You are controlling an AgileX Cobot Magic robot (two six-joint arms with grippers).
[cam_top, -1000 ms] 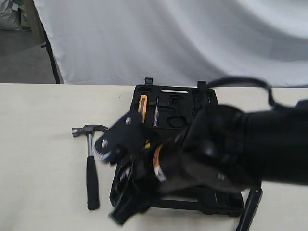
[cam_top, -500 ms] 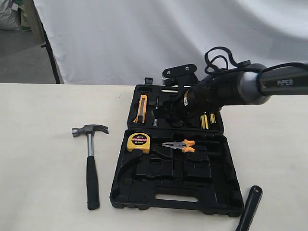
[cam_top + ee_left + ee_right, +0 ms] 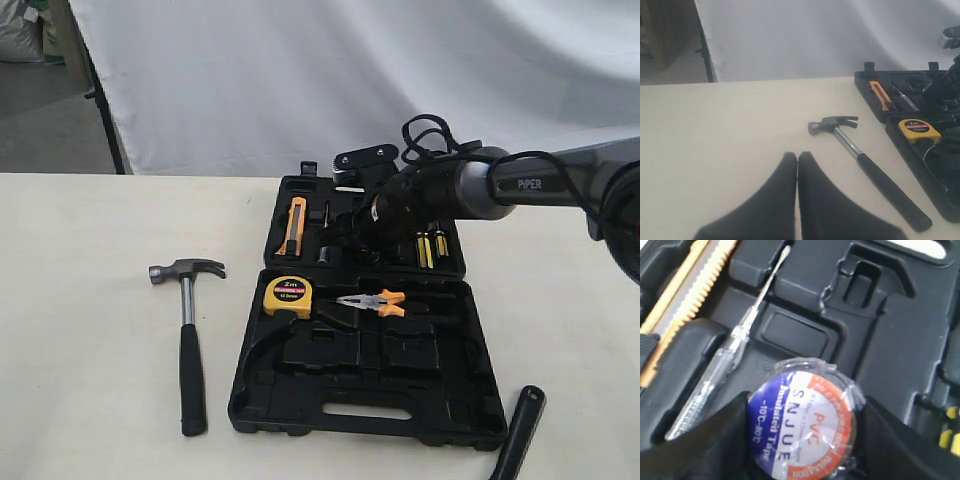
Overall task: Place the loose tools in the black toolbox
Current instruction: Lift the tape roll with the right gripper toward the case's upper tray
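The black toolbox lies open on the table, its two halves flat. My right gripper reaches over the far half and is shut on the tape roll, a wrapped roll with a blue, white and orange label, held just above a recess; in the exterior view the arm hides the roll. The claw hammer lies on the table left of the toolbox, also in the left wrist view. The wrench's black handle shows at the toolbox's near right corner, its jaws out of frame. My left gripper is shut and empty over bare table, short of the hammer.
In the near half sit a yellow tape measure and orange-handled pliers. The far half holds an orange utility knife, a clear tester screwdriver and yellow-black bits. A white sheet hangs behind the table.
The right arm, a blur close over the near half a second ago, has swung to the far half and settled lower there with the tape roll. Hammer and wrench have not moved.
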